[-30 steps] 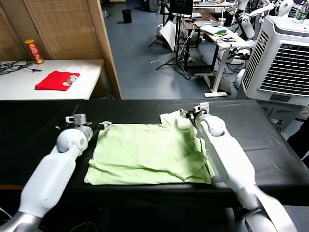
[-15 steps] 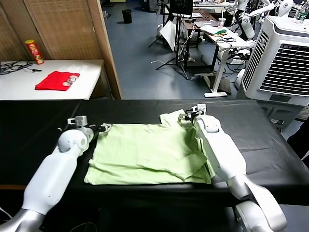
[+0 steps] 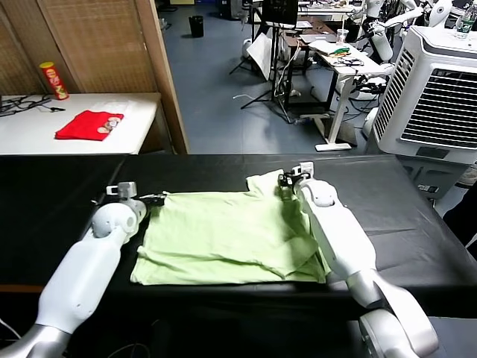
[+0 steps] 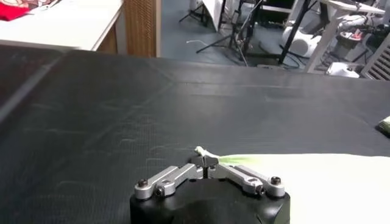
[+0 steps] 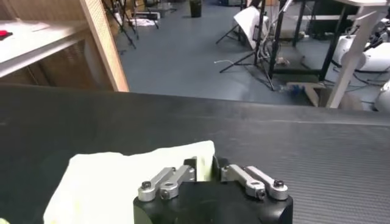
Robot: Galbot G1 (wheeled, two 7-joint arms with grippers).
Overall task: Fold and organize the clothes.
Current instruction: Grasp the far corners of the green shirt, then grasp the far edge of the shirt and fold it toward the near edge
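No readable text anywhere; print on the red can [image 3: 52, 79], upper left, too small to read.

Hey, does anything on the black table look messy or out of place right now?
The shirt isn't flat: its right side is doubled over in a crooked flap and a sleeve bunches at the far corner by the right gripper. The left gripper pinches the far left corner.
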